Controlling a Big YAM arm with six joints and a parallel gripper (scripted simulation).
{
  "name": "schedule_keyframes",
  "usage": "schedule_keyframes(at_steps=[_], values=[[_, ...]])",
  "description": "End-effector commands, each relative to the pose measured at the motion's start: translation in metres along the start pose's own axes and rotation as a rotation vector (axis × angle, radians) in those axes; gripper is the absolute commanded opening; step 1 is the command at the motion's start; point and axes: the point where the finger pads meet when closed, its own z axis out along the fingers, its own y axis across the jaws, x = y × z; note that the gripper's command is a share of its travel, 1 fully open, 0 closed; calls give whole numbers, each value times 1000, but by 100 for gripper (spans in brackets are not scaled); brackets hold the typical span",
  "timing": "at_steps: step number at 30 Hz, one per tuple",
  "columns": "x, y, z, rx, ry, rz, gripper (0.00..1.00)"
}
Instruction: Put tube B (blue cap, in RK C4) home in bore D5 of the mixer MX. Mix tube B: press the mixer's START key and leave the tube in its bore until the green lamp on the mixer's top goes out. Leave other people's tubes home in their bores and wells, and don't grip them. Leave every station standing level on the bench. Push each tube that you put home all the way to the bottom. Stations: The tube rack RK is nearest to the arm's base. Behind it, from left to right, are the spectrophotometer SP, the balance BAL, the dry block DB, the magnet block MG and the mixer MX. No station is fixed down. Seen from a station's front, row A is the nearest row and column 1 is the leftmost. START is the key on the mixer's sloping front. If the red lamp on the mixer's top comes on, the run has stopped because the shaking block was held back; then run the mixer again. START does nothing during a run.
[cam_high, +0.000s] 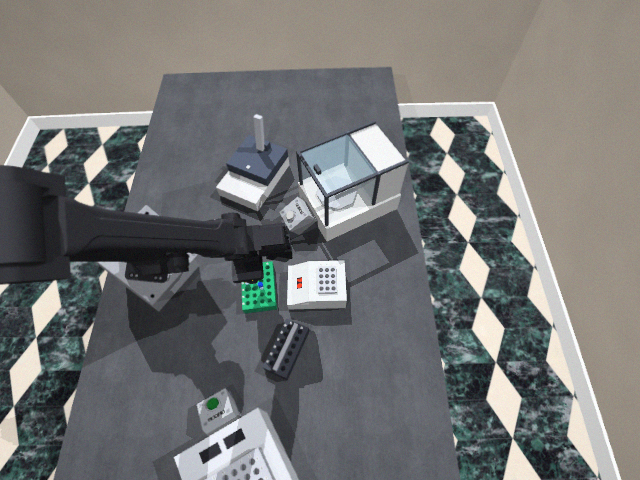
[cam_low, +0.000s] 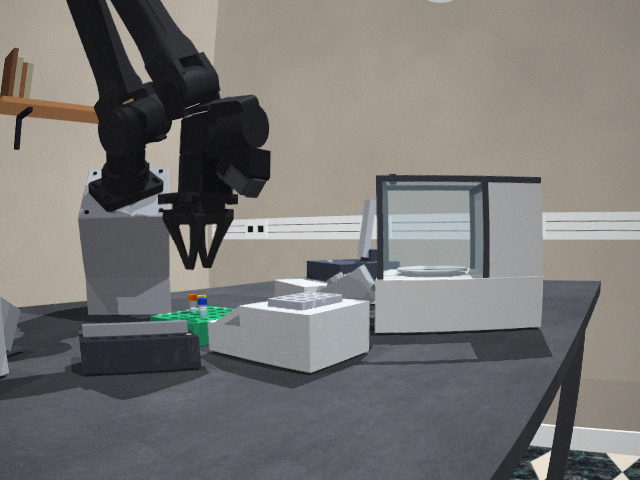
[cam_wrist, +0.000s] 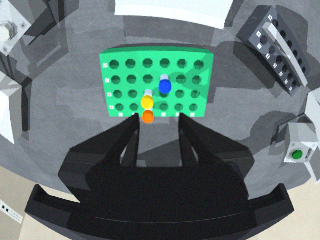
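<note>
None of the real work looks done so far. The blue-capped tube (cam_wrist: 164, 85) sits in the green rack (cam_wrist: 205, 102), next to the yellow (cam_wrist: 146, 101) and orange (cam_wrist: 147, 116) ones. The claw (cam_low: 199, 266) hangs well above the rack, fingers partly apart, holding nothing. Grabbing it, moving it to the mixer (cam_high: 191, 459), seating it and pressing start are all left.

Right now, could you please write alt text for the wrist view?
Two black jaws, partly open and empty, hang above a green tube rack holding a blue-capped tube, a yellow-capped tube and an orange-capped tube.
</note>
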Motion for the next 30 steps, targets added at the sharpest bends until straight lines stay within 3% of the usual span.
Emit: schedule_keyframes(at_steps=[1, 3, 25, 30], values=[[-23, -6, -7, 3, -40, 45, 36], [-20, -2, -6, -3, -25, 24, 36], [-26, -10, -12, 3, -36, 21, 36], [-18, -6, -8, 0, -24, 16, 36]])
